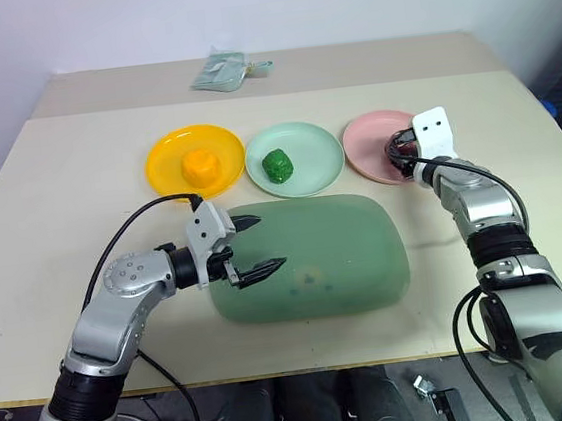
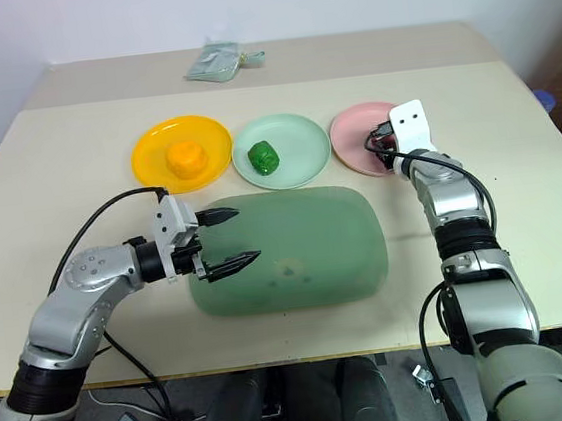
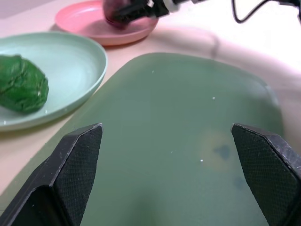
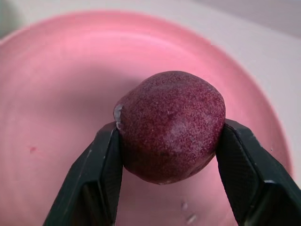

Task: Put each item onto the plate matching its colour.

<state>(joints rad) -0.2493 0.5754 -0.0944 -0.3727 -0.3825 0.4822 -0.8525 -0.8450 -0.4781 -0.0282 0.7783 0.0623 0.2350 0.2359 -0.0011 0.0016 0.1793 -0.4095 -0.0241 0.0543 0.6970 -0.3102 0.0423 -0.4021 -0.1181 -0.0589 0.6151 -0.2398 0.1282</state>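
One ball remains: our right gripper (image 4: 169, 141) pinches the dark red ball (image 4: 170, 126) over the pink plate (image 4: 56, 94); released high, it could roll off. Our left gripper (image 1: 248, 246) is spread.

No readable text, label, brand, number or sign appears on anything here.
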